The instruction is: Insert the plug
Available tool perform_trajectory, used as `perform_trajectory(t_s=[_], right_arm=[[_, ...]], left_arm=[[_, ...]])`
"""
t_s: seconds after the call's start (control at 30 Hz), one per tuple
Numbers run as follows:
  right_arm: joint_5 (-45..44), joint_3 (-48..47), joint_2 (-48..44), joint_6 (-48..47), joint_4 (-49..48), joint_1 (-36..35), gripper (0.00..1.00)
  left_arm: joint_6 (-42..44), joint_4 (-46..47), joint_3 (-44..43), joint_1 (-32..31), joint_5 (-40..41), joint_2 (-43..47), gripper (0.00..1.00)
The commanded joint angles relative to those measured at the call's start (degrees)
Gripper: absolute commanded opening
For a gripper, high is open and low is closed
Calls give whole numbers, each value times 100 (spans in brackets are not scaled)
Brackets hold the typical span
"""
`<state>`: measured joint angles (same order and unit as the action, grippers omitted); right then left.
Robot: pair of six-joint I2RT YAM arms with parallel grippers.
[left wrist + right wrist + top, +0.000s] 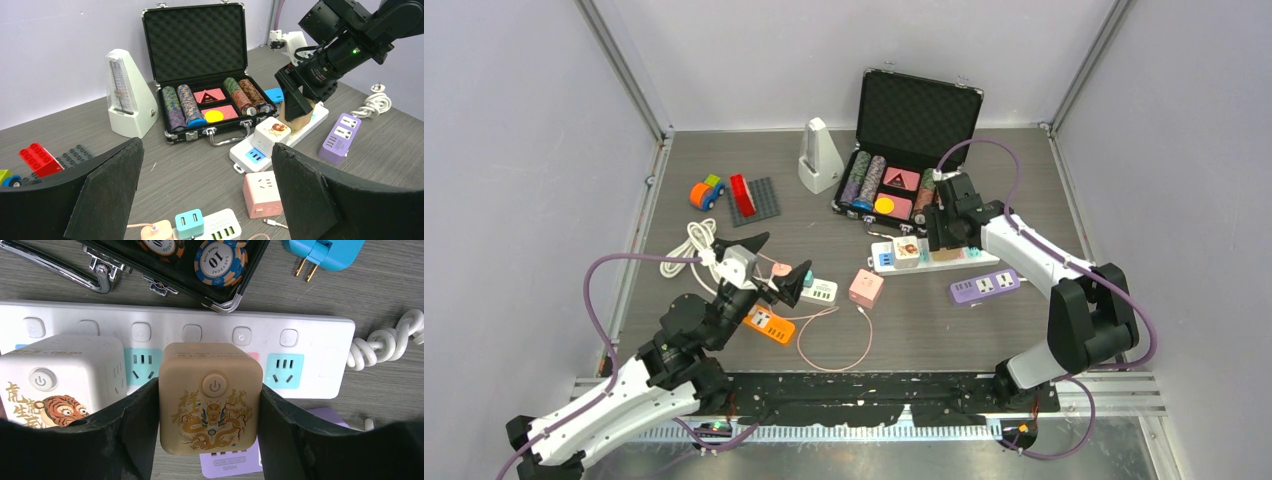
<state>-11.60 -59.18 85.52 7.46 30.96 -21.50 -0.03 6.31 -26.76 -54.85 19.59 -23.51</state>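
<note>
Over the long white power strip (310, 335), the tan cube plug adapter with a gold dragon print (210, 397) is clamped at its sides by the right gripper (210, 412); whether it's seated can't be told. It's crowded just beside by a white tiger-print cube (60, 375), and the open black poker chip case (919, 110) is parked right behind. Everything's laid on a grey wood-grain table (924, 330) boxed by pale walls (514, 120). The strip's sockets are best made out in the right wrist view. The left gripper (776, 262), fingers spread wide, is seen well apart in the top view.
</note>
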Motion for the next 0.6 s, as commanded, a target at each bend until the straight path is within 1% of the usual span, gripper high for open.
perform_trajectory(t_s=[0.0, 0.23, 0.57], right_arm=[[114, 100, -25, 13, -214, 31, 5], [230, 224, -192, -14, -272, 26, 5], [-238, 254, -752, 13, -512, 22, 5]], left_arm=[[-37, 100, -11, -8, 248, 26, 100], [-50, 43, -39, -7, 306, -20, 100], [-55, 40, -79, -8, 317, -127, 99]])
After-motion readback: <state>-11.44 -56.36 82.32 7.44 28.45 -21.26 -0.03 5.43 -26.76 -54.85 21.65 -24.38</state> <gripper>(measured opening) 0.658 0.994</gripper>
